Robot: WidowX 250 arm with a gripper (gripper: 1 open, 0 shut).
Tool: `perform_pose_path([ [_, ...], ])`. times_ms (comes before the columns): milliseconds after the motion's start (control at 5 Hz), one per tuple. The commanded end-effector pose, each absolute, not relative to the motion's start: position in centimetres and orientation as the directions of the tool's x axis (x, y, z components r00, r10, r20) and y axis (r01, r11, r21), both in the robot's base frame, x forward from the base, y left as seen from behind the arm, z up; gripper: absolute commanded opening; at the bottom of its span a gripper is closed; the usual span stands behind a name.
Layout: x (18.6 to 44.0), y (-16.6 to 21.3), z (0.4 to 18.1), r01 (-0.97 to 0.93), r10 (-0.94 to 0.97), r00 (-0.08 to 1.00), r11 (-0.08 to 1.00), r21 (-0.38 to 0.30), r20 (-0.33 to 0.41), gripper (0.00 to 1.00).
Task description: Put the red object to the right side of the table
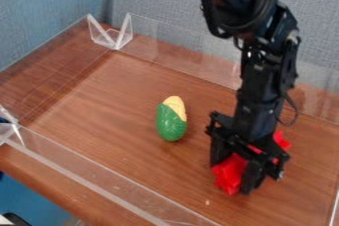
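The red object (236, 178), a bright red block, hangs low over the table (106, 86) at the front right, its lower end at or just above the wood. My gripper (247, 161) points straight down and is shut on the block, with dark fingers (220, 147) down its sides. The black arm rises behind it toward the top of the view. The block's upper part is hidden by the fingers.
A green-and-yellow toy corn (172, 119) lies left of the gripper, a short gap away. Low clear acrylic walls (93, 185) border the tabletop. A clear folded stand (111, 32) sits at the back left corner.
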State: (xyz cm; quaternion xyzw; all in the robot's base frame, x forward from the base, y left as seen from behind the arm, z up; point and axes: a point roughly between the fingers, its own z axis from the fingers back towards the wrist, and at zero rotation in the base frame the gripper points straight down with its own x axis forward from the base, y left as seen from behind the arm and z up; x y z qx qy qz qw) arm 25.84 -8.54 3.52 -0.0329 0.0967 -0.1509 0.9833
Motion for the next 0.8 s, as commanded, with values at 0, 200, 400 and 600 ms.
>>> perform_pose_path([
  [0, 26.3, -8.1, 6.2, 0.273, -0.28, 0.955, 0.959, -0.076, -0.1, 0.0],
  [200, 26.7, -8.8, 5.6, 0.299, -0.307, 0.946, 0.951, -0.082, -0.102, 0.0],
  [400, 27.1, -9.6, 5.1, 0.324, -0.332, 0.937, 0.942, -0.089, -0.105, 0.0],
  [600, 28.6, -9.6, 5.2, 0.313, -0.322, 0.94, 0.945, -0.094, -0.113, 0.0],
])
